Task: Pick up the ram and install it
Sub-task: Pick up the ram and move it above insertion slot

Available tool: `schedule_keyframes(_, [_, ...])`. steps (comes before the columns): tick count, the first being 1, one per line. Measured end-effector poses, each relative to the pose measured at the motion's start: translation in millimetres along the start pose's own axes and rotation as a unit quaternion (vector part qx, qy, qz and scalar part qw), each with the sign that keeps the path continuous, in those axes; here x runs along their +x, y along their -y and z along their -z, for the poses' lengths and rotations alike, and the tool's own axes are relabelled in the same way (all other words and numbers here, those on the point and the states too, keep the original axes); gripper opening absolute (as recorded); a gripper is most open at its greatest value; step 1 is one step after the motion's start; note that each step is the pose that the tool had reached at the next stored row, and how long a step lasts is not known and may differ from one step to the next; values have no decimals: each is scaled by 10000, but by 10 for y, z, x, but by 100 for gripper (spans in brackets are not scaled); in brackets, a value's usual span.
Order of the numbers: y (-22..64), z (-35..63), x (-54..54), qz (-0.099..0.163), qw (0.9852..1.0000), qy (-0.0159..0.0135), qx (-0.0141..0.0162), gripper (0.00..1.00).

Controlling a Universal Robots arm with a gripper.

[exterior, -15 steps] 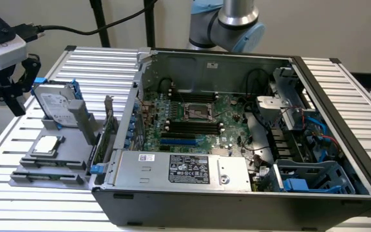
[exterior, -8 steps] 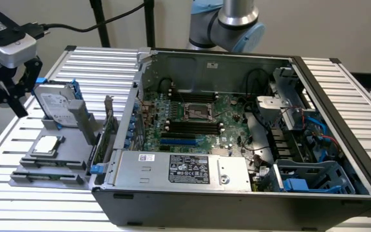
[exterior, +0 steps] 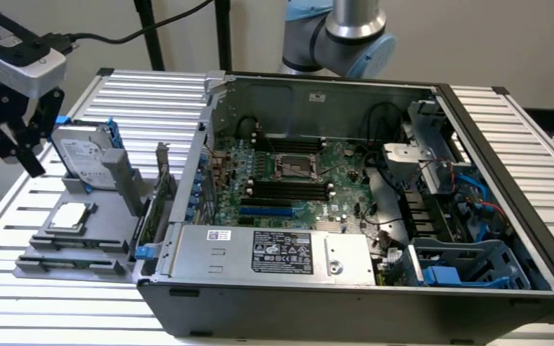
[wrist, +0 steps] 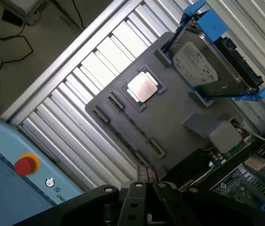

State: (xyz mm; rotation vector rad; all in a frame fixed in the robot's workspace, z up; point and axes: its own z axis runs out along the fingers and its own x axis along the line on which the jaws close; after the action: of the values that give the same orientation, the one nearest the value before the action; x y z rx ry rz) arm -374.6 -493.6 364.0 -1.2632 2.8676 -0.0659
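Note:
The ram (exterior: 77, 243) is a thin stick standing on edge in the slotted front part of a grey holder plate (exterior: 99, 216) at the exterior view's left, outside the computer case. In the wrist view the ram (wrist: 133, 126) runs as a dark narrow line between two end clips. My gripper (exterior: 27, 162) hangs above and behind the plate, well clear of the ram. Its fingertips (wrist: 146, 173) sit together with nothing between them. The motherboard's black ram slots (exterior: 287, 191) lie in the middle of the open case.
On the same plate stand a silver hard drive with blue rails (exterior: 84, 155) and a square silver processor chip (exterior: 68, 216). The open case (exterior: 200, 144) has tall walls, a power supply (exterior: 267, 252) at its front and cables at the right. A teach pendant with a red button (wrist: 26, 165) lies nearby.

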Motion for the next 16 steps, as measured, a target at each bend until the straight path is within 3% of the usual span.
schedule_keyframes(4, [-1, -20, 0, 362, 9993, 15, 4, 11])
schedule_keyframes(8, [-2, -41, 0, 724, 9974, 30, 8, 11])
schedule_keyframes(12, [-3, -62, -1, 1084, 9941, 45, 11, 11])
schedule_keyframes(16, [-4, -88, -1, 1446, 9895, 60, 15, 11])
